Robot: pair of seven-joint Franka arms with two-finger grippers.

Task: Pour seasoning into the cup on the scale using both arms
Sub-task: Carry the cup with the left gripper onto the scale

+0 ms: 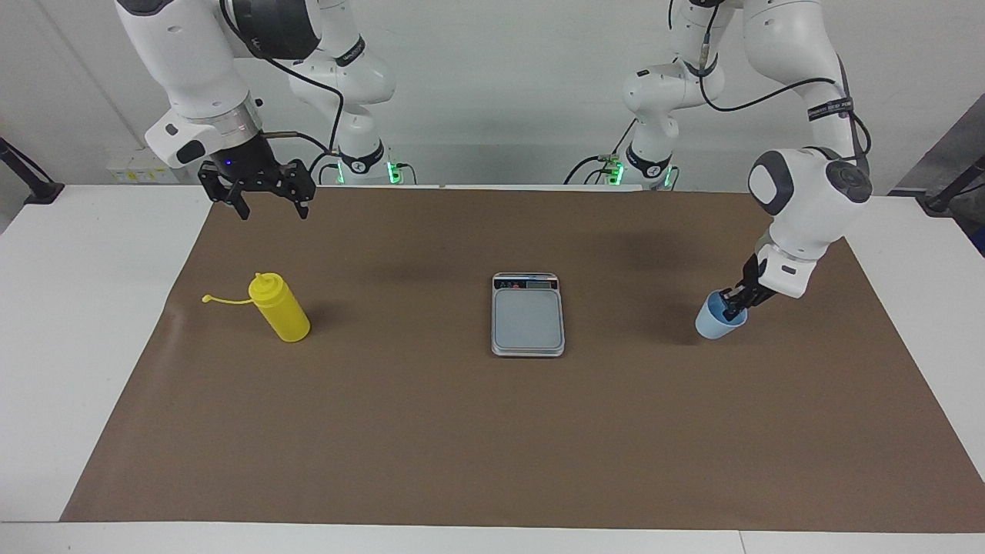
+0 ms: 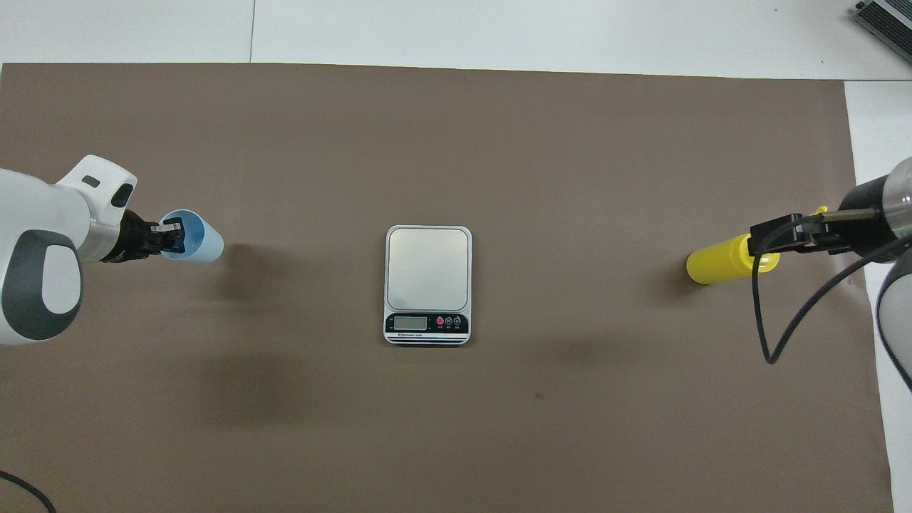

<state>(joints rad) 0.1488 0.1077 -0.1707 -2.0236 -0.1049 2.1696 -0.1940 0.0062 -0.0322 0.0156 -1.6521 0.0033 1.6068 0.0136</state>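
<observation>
My pincers (image 1: 733, 305) (image 1: 258, 201) are black, on white arms with grey joint patches. Cup (image 1: 718, 320) light blue. Seasoning bottle (image 1: 280, 309) bright yellow, strap too. Scale (image 1: 528, 315) silver-grey, dark display strip, red buttons. Mat (image 1: 492, 431) plain brown; worktop (image 1: 77, 308) white.
</observation>
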